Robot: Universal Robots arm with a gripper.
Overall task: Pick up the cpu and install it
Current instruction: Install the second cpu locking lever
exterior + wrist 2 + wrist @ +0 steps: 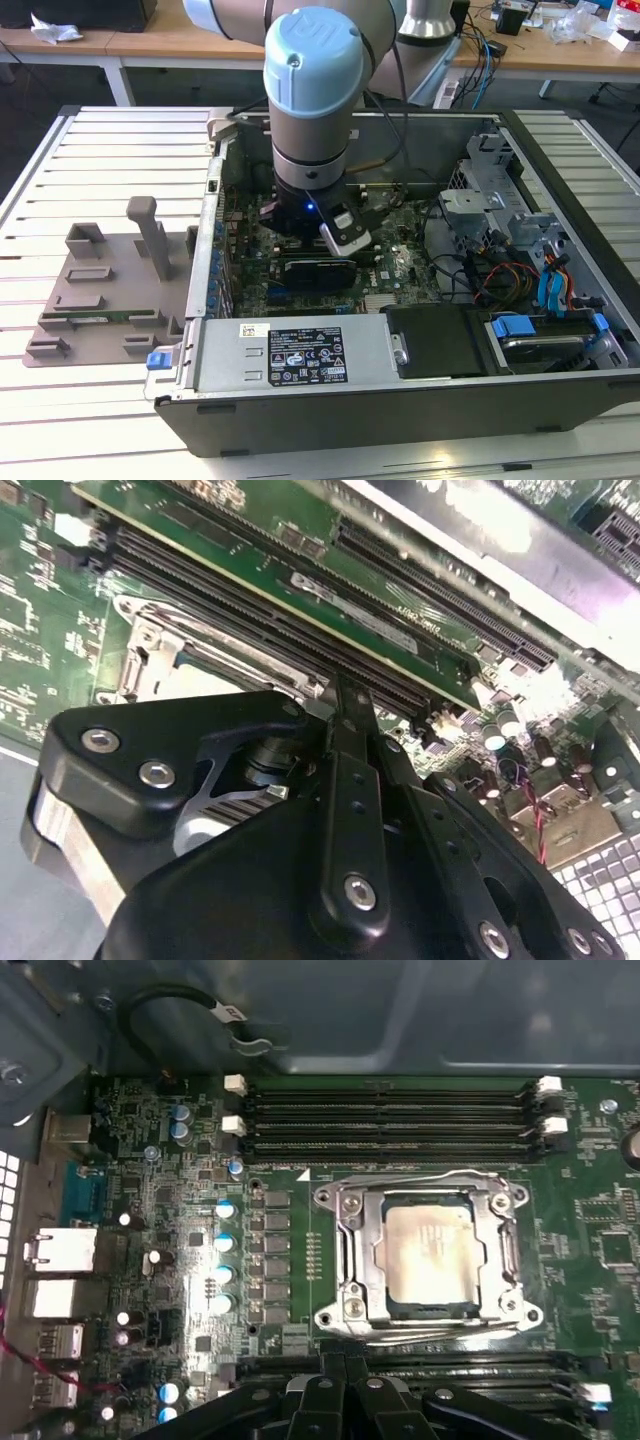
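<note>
First wrist view has the chip (pixel 428 1257) seated flat in its socket (pixel 428 1256), just beyond the gripper (pixel 335 1400), which is shut on nothing.

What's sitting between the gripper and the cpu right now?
In the first wrist view, the metal socket frame rings the cpu, and a row of black memory slots runs between that frame and the gripper.

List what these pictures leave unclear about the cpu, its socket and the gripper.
- Gripper: nothing unclear, it is shut on nothing.
- Socket: mostly covered by the gripper body in the second wrist view.
- Cpu: nothing unclear, it sits flat in the frame.
</note>
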